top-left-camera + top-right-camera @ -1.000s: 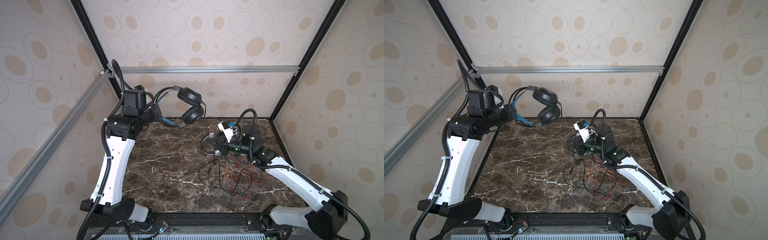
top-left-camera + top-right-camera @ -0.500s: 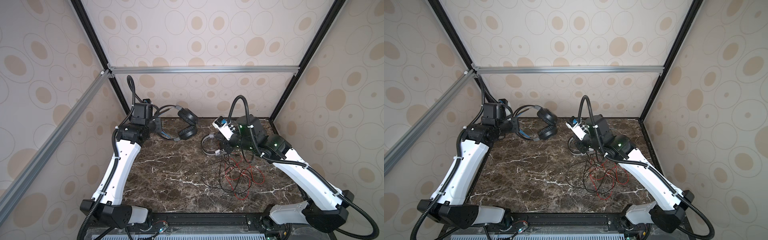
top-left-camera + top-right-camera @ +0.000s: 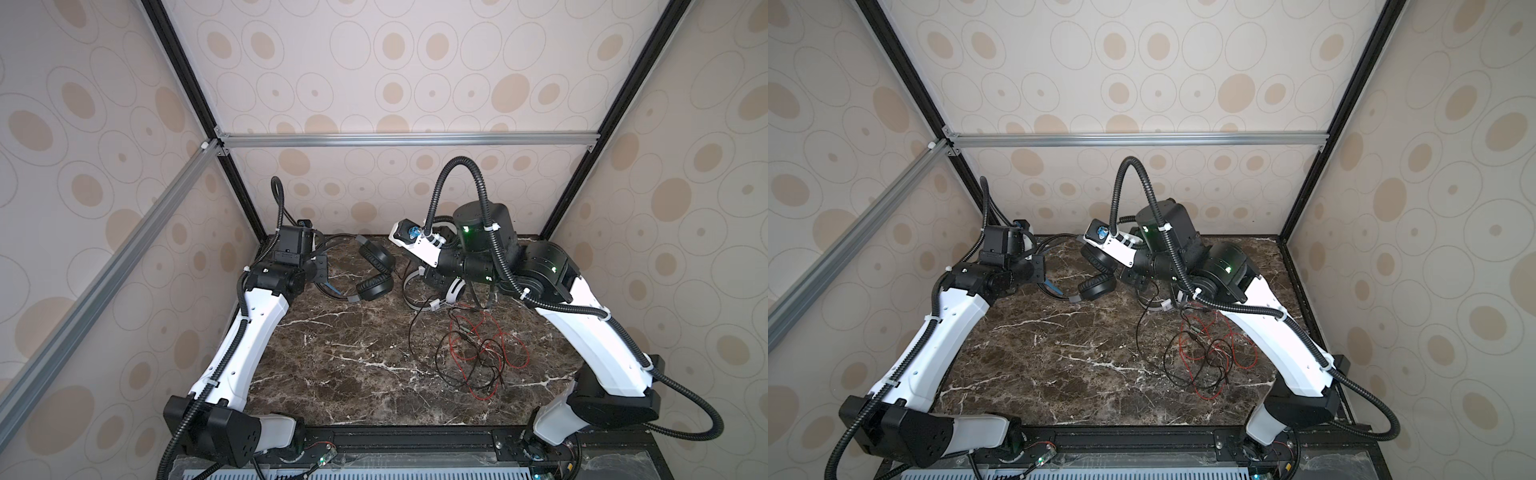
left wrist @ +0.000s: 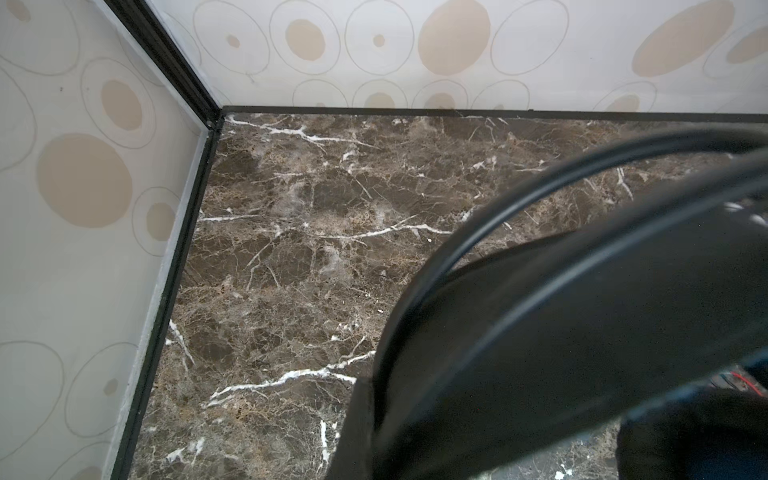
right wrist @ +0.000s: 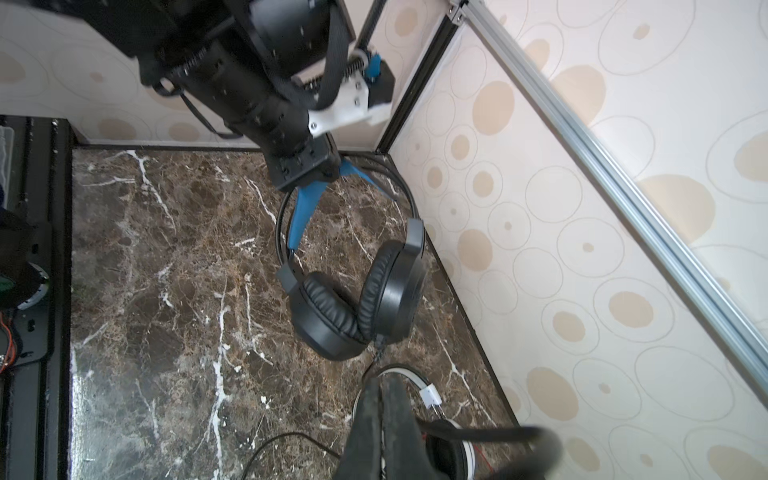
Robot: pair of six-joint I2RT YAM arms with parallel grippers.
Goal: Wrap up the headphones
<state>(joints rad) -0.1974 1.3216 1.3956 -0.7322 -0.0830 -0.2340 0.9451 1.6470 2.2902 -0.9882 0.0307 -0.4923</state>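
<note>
While the left gripper [image 5: 311, 176] clamps the black headset [image 5: 357, 307] by its blue band, the right gripper [image 5: 382, 399] looks pinched shut on a black cord [image 5: 478, 434] right by the white headset [image 3: 455, 291].

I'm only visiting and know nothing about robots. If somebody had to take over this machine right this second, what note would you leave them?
Left end effector: shut on the blue inner band of the black headset, holding it low at the back left of the table.
Right end effector: shut, apparently pinching the black cord, just above the white headset lying at the back.
Done: nothing is wrapped yet.
Left: the red cord and the black cord lie loose and tangled on the table. Each needs winding round its headset.
</note>
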